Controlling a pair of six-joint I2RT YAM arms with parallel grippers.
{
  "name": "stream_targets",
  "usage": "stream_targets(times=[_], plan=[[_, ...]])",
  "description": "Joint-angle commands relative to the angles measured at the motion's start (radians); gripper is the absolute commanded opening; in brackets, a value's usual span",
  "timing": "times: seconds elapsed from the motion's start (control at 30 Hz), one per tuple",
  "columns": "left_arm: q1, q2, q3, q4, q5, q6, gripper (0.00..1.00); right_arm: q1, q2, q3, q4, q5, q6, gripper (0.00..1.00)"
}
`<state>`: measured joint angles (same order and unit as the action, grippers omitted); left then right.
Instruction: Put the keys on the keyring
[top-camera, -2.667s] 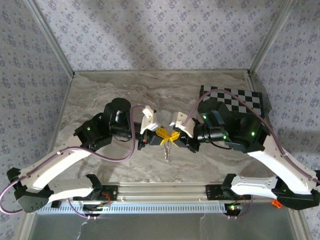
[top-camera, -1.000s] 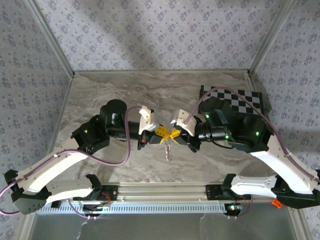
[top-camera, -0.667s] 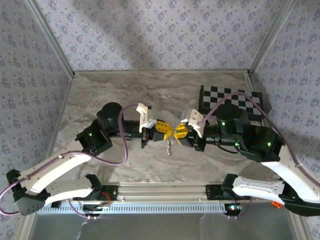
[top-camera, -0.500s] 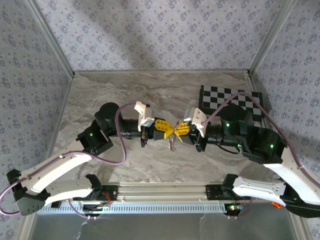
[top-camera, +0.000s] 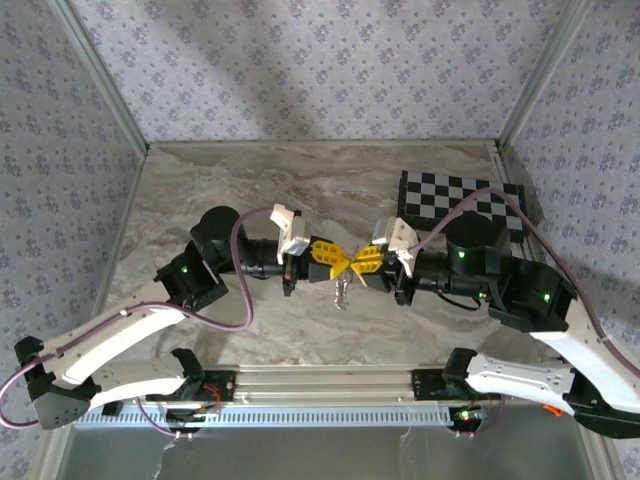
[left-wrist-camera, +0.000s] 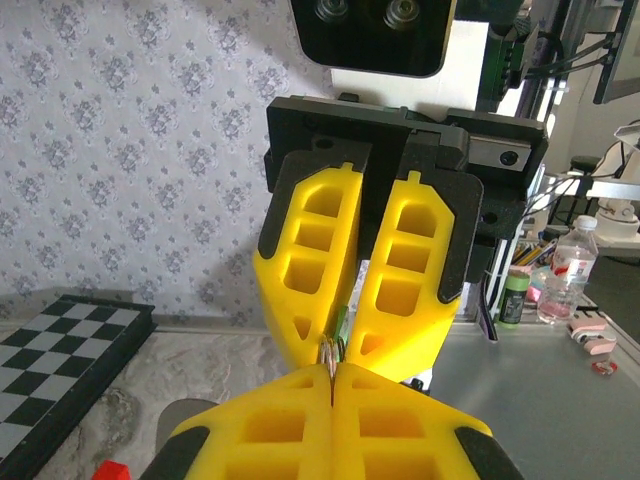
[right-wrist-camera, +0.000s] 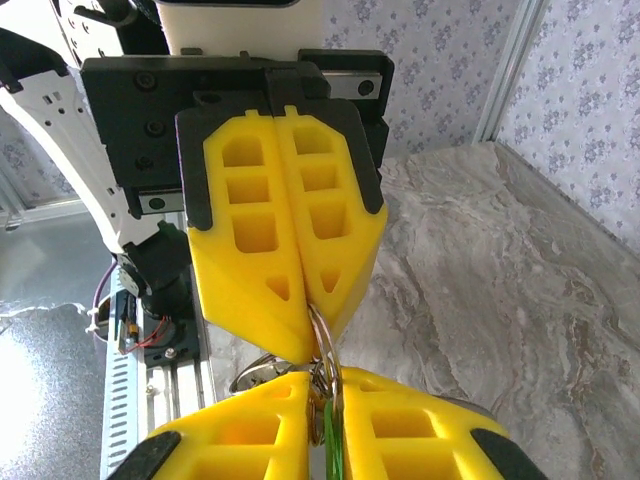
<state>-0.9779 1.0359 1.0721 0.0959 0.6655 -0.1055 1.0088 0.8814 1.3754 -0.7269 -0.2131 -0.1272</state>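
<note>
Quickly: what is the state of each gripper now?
Left gripper: shut on the keyring.
Right gripper: part open around the green key.

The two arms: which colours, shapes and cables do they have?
The left arm and right arm have white lower links, black upper joints with green lights, and a purple cable each. The left tool and right tool carry yellow wedge-shaped fingers with rectangular cut-outs.
</note>
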Motion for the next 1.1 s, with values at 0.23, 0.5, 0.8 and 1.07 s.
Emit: stream_targets(times=[0.23, 0.5, 0.8, 1.07], plan=[[-0.018, 0.004, 0.039, 0.004, 0.06, 0.01, 0.0, 0.001, 0.013, -0.002, 0.049, 0.008, 0.004, 0.07], [-0.018, 0.001, 0.037, -0.001, 0.062, 0.01, 0.0, -0.001, 0.014, -0.002, 0.053, -0.001, 0.01, 0.19], [-0.018, -0.003, 0.037, -0.004, 0.062, 0.01, 0.0, -0.001, 0.013, -0.006, 0.054, 0.006, 0.009, 0.0], [-0.019, 0.006, 0.067, -0.159, 0.007, 0.087, 0.02, 0.002, 0.044, 0.046, -0.044, 0.028, -0.032, 0.0]])
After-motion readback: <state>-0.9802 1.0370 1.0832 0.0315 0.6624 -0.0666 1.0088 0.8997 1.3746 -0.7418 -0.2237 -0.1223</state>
